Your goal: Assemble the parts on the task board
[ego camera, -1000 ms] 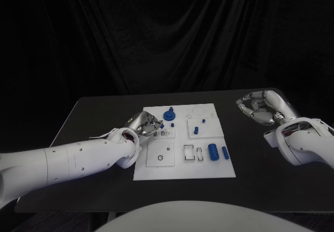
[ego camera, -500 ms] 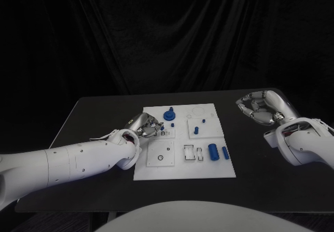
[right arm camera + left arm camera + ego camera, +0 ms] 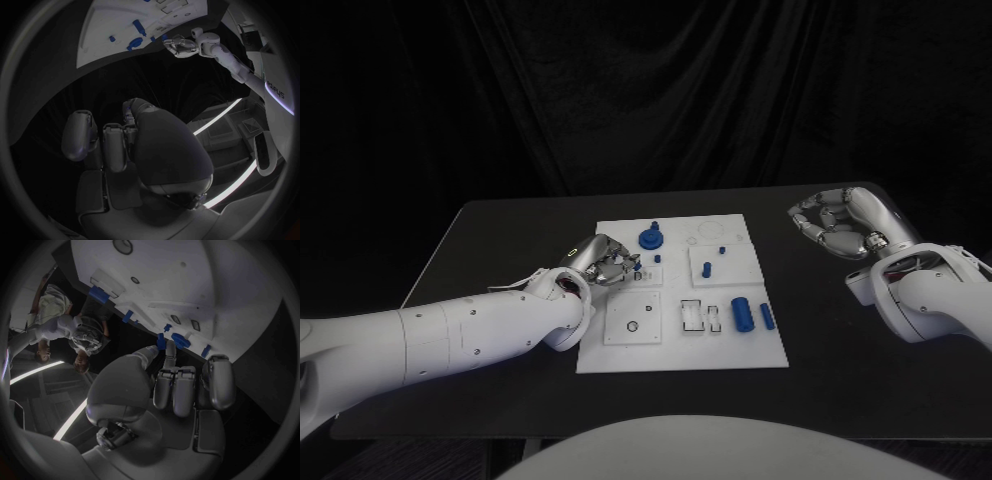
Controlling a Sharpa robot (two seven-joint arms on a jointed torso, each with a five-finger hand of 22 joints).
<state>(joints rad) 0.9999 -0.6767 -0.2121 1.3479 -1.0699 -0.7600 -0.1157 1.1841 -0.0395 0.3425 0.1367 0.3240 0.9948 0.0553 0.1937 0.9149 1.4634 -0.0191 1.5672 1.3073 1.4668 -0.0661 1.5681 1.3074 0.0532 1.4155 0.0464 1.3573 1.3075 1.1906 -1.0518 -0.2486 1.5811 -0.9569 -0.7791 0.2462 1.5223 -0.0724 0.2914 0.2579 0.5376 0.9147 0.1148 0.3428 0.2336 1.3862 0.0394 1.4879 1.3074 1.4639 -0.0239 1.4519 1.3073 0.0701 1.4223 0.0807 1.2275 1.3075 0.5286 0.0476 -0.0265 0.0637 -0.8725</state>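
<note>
The left robot hand [image 3: 603, 262] sits at the left edge of the task board [image 3: 678, 345], fingers curled in, pinching a small blue part [image 3: 161, 341] between thumb and fingertips. Just beyond it a round blue part [image 3: 651, 238] stands on the board. The right robot hand [image 3: 831, 225] hovers over the black desk [image 3: 502, 225], right of the board, fingers curled in on nothing. Two blue cylinders [image 3: 753, 313] lie near the board's right edge.

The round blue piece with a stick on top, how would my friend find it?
Look at the white board in the middle of the black table. Near its far edge, by the left hand, sits the round blue piece. Its neighbours are slimmer.
</note>
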